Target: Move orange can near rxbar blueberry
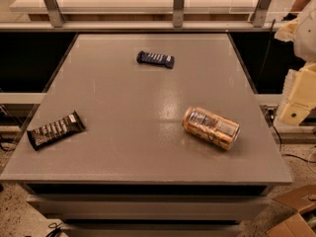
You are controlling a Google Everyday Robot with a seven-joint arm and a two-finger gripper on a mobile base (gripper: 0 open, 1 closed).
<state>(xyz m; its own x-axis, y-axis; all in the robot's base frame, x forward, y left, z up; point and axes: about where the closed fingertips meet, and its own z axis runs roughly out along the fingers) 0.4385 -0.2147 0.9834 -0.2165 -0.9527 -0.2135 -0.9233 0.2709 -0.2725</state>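
**Orange can lies clear of the jaws**

The orange can [211, 128] lies on its side on the right part of the desk [128, 98], well apart from the rxbar blueberry [155, 59] near the far edge. The jaws, on the cream arm [296, 100], hang beyond the desk's right edge, right of the can and not touching it; whether released or clenched, I cannot tell.

Black-brown bar [55, 129] lies near grey table's [143, 107] front-left corner.

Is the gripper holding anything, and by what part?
Nothing is held. The gripper is off to the side of the table, apart from the orange can lying on its side.
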